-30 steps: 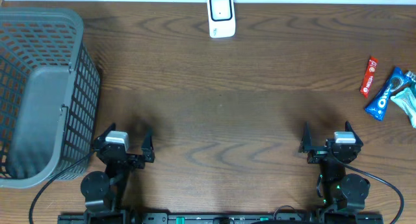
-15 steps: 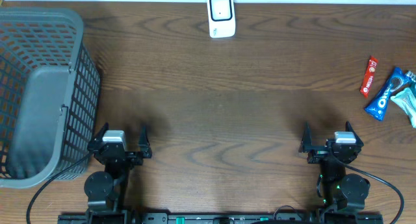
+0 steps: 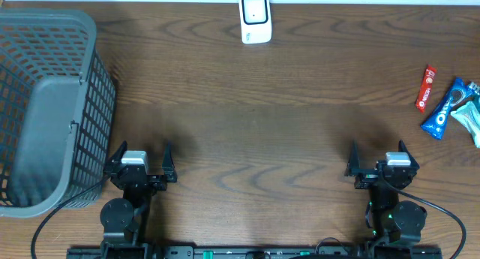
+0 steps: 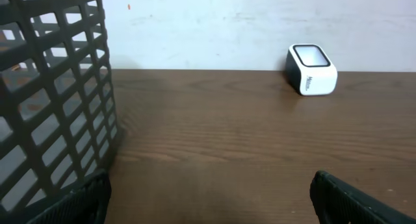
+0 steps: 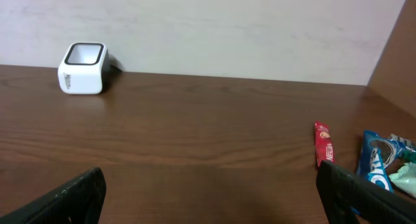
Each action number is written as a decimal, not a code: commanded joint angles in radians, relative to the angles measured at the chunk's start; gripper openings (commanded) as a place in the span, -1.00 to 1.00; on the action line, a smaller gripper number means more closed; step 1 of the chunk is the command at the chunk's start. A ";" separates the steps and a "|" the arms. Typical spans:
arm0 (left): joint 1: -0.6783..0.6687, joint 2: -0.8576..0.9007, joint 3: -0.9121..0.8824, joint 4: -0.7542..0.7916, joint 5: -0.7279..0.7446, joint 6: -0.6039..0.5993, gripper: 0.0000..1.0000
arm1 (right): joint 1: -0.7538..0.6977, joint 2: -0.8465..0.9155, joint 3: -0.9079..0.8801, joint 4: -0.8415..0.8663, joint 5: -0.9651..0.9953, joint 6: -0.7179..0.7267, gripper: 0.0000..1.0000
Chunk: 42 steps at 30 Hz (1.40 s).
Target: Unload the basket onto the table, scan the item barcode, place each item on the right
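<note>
The white barcode scanner (image 3: 255, 19) stands at the table's far edge, centre; it also shows in the left wrist view (image 4: 312, 69) and the right wrist view (image 5: 82, 68). A red snack bar (image 3: 426, 88), a blue Oreo pack (image 3: 446, 109) and a pale green packet (image 3: 470, 121) lie at the far right. My left gripper (image 3: 142, 152) and right gripper (image 3: 377, 150) rest near the front edge, both open and empty. The right gripper sits well short of the snacks.
A large grey mesh basket (image 3: 101, 109) fills the left side, just left of my left gripper and close beside it in the left wrist view (image 4: 58, 87). A pale wall runs behind the table's far edge.
The left gripper has turned slightly and squared up near the front edge. The right arm and all items have stayed still.
</note>
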State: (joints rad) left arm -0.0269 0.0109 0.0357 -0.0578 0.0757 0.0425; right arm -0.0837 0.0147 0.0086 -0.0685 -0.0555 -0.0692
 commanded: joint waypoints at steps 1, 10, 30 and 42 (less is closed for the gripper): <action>-0.003 -0.009 -0.032 -0.011 -0.006 0.005 0.96 | 0.006 -0.009 -0.003 -0.003 0.005 0.012 0.98; -0.003 -0.009 -0.032 -0.011 -0.010 -0.016 0.96 | 0.006 -0.009 -0.003 -0.003 0.005 0.012 0.99; -0.003 -0.006 -0.032 -0.008 -0.010 -0.017 0.96 | 0.006 -0.009 -0.003 -0.003 0.005 0.012 0.98; -0.003 -0.006 -0.032 -0.008 -0.010 -0.017 0.95 | 0.006 -0.009 -0.003 -0.003 0.005 0.012 0.99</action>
State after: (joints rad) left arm -0.0273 0.0109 0.0341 -0.0540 0.0715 0.0299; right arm -0.0837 0.0147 0.0086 -0.0689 -0.0555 -0.0692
